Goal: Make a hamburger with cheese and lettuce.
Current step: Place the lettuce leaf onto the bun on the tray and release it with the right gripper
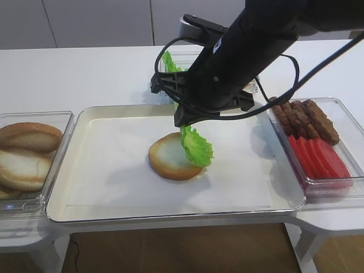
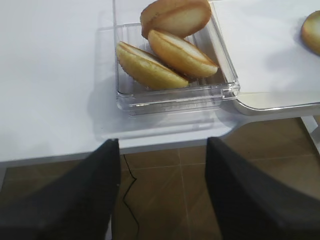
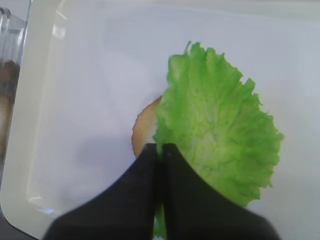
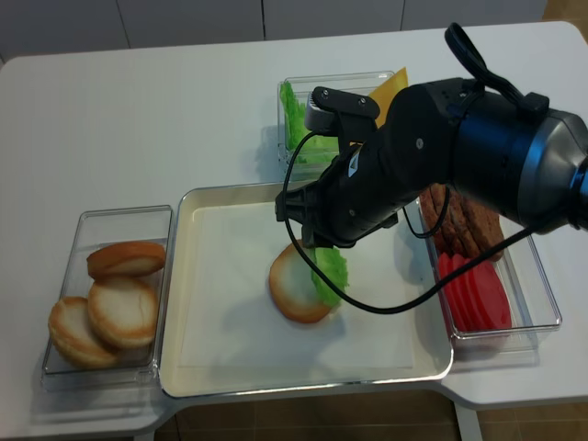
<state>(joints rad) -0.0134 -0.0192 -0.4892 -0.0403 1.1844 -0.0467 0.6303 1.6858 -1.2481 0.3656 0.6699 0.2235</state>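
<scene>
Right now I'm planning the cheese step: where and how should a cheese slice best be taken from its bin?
Probably by the upper corner of the cheese, coming from above. The slice stands tilted in the clear bin behind the tray, and that corner pokes above the rim, so a thin edge is free to pinch. Its lower part is hidden by the arm.

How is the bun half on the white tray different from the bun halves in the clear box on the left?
The round bun half on the tray lies flat and alone, pale cut face up; the golden-brown bun halves in the clear plastic box overlap and lean. A green ruffled lettuce leaf hangs at its edge; none is near theirs. All look similar in size.
</scene>
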